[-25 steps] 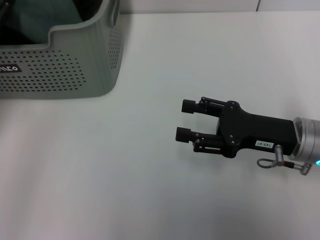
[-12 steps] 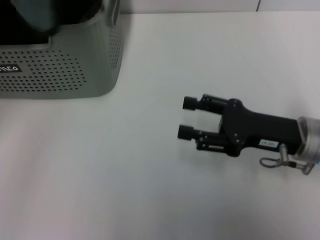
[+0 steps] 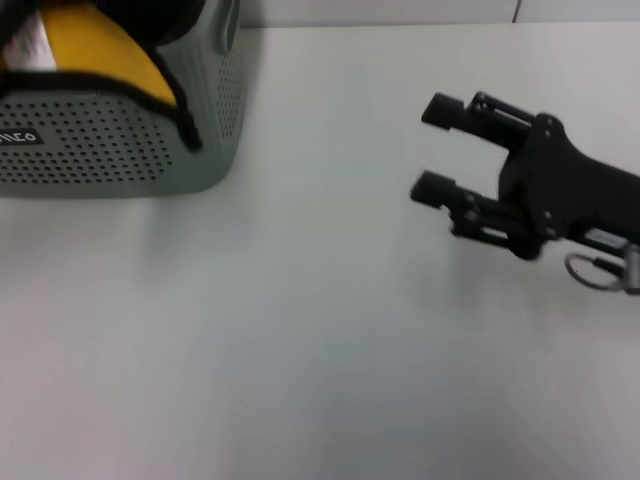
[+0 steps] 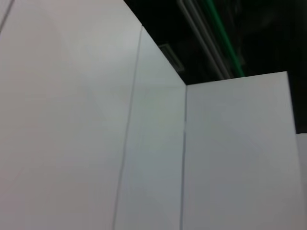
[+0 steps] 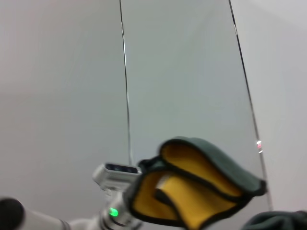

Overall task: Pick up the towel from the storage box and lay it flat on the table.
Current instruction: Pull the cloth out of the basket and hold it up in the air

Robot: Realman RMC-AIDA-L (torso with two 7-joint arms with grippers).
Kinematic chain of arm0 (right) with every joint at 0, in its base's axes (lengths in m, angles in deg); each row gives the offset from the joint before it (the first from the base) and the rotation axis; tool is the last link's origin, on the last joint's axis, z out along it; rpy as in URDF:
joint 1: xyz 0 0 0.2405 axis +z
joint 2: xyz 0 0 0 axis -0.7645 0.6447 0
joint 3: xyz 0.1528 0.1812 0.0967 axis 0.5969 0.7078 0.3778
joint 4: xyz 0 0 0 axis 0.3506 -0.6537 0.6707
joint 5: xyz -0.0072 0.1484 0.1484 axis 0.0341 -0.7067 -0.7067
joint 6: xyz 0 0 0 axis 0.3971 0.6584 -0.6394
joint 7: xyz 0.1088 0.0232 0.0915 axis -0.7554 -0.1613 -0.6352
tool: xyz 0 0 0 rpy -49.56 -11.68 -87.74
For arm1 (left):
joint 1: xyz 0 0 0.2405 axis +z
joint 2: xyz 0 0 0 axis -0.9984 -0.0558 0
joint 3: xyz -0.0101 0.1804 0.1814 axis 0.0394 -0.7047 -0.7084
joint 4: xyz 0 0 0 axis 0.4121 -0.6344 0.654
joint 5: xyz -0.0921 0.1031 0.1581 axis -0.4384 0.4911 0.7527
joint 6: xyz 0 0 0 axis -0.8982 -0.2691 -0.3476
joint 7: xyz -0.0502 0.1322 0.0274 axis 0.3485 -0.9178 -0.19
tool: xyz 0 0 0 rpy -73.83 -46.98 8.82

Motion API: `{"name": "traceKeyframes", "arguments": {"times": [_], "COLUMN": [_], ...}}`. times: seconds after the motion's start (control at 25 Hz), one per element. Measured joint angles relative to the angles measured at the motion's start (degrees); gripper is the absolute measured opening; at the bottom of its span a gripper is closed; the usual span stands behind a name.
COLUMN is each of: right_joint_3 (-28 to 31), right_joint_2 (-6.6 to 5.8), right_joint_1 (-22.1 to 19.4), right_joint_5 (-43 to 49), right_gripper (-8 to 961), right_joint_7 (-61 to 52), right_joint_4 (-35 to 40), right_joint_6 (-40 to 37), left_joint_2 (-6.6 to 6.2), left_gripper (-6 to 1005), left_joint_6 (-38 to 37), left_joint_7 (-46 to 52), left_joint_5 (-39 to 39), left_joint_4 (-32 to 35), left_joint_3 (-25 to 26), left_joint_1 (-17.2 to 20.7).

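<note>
Looking up at the far left corner now: catching the towel yellow side out, black border draped over the near wall of the storage box, not yet clear of it. Seeing it from the right wrist as a folded clump, teal outside and yellow inside, hanging off the end of the left arm. Can't tell the left pincer's grip, buried as it is under the cloth.

Judging this as the lift-out step. To do it well: raise the clump straight up until the lowest hem clears the box rim, no sideways pull before that, or risk dragging the border across the perforated wall and tugging the box along. Then carry it over to the bare middle of the table, well away from the box. Let the cloth hang and unfold under its own weight, and find a free corner for the second grip before lowering.

Over to the right pincer: held above the table on the right side, pointing toward the left, tilted slightly upward, jaws wide apart and holding nothing. Well apart from towel and box both. Looks poised to reach in and take a free edge for the spread.
</note>
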Motion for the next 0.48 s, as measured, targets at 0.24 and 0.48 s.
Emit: {"name": "traceKeyframes", "arguments": {"times": [0.24,0.48], "right_joint_3": [3.4,5.1], "right_joint_2": [1.8,2.8], "right_joint_1": [0.8,-4.5], "right_joint_5": [0.3,0.2], "right_gripper": [613,423], "right_joint_7": [21.1,42.4], "right_joint_4": [7.0,22.7], "right_joint_6": [19.1,36.8], "left_joint_2": [0.76,1.05], "left_gripper": [55,54], "left_joint_6": [-0.6,-0.7], "left_joint_7": [0.1,1.8], "left_joint_5": [3.5,5.1], "left_joint_4": [-0.5,-0.8], "left_joint_3": [-1.0,-2.4], "left_joint_1": [-0.1,-0.2]}}
